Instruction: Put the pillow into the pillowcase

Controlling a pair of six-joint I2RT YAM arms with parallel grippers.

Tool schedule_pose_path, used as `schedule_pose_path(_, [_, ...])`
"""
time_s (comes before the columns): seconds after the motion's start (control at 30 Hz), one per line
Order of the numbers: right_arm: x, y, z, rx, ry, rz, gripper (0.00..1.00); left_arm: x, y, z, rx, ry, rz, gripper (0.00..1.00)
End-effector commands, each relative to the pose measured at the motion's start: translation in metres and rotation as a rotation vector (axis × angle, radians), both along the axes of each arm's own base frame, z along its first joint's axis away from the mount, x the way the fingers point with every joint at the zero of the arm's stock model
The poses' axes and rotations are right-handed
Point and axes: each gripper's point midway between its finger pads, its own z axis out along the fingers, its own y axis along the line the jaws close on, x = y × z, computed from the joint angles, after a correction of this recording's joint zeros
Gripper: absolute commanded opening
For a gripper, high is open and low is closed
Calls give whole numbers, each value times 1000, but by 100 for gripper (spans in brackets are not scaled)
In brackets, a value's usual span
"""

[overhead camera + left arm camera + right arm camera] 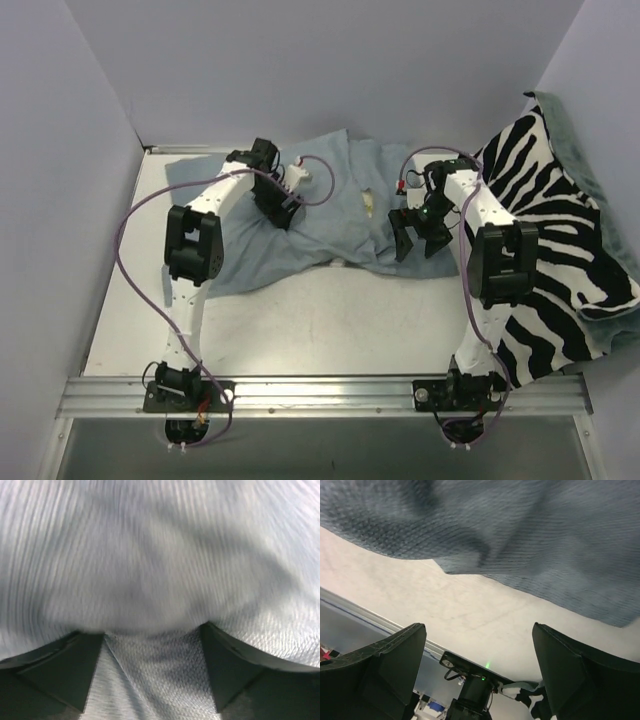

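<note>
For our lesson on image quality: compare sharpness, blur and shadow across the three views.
Top view: sharp, evenly lit, only soft shadows. Left wrist: the pillowcase fills the frame, streaked by motion blur, its weave crisper near the left tool. Right wrist: pillowcase slightly blurred, table clearer.

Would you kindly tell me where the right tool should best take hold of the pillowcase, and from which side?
Probably its near edge, beside the open right tool. The pillowcase lies limp on the table, and in the right wrist view that edge seems to curl slightly off the surface, so a low approach from the near side should let one finger slip under.
</note>
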Motion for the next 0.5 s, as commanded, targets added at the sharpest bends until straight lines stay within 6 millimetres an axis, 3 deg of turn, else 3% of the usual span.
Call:
schedule_pose_path(0.0, [-16,-39,-9,-127,24,-31,91,36,-13,33,-170,-73,75,92])
schedule_pose_path(0.07, [-21,-54,-16,-130,-7,-53,92,29,5,49,-252,-44,155,95])
schedule_pose_path(0.1, [-20,-56,-16,-126,-33,-60,92,29,34,79,-302,-83,216,97])
schedule_pose_path(0.17, [-15,-69,-10,-105,-121,-67,93,4,60,77,-334,-37,259,97])
schedule_pose_path(0.2, [-12,-70,-8,-104,-158,-42,94,-5,76,99,-337,-86,266,97])
schedule_pose_path(0.23, [-12,-66,-7,-77,-187,-11,95,-11,105,102,-328,-103,308,97])
schedule_pose_path(0.27, [-4,-67,0,-66,-273,72,95,-35,119,86,-303,-65,287,97])
schedule_pose_path(0.3, [-10,-66,-7,-57,-284,114,96,-47,129,100,-287,-107,270,97])
schedule_pose_path(0.37, [2,-68,-6,-64,-398,234,97,-80,151,80,-206,-80,202,97])
schedule_pose_path(0.47, [8,-66,-16,-96,-425,327,98,-108,175,66,-86,-86,139,97])
